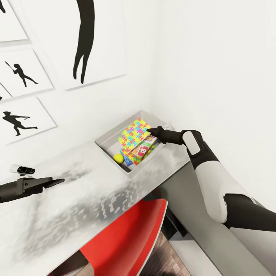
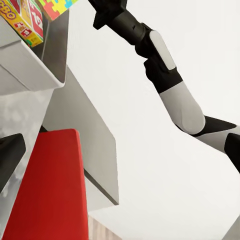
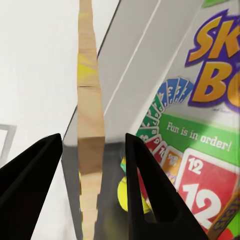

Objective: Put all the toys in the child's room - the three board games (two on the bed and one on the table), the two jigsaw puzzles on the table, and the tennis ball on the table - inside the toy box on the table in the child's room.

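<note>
Right gripper [image 1: 150, 132] jaws spread around the puzzle [image 1: 133, 134] edge over the bin [image 1: 108, 147]; ball [image 1: 118, 158] and "Skip-Bo" box [image 1: 145, 149], "Fun is in order!", inside. Left gripper [image 1: 57, 181] state unclear.

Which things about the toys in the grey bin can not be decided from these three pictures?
- How many toys are in the toy box: in the head view the tilted jigsaw puzzle covers what lies under it.
- The second puzzle: I cannot pick it out.
- Tennis ball: small; touching neighbours or not is unclear.
- Right gripper: fingers stand either side of the puzzle's edge; contact unclear.
- Skip-Bo box: cropped by the right wrist picture's edge.
</note>
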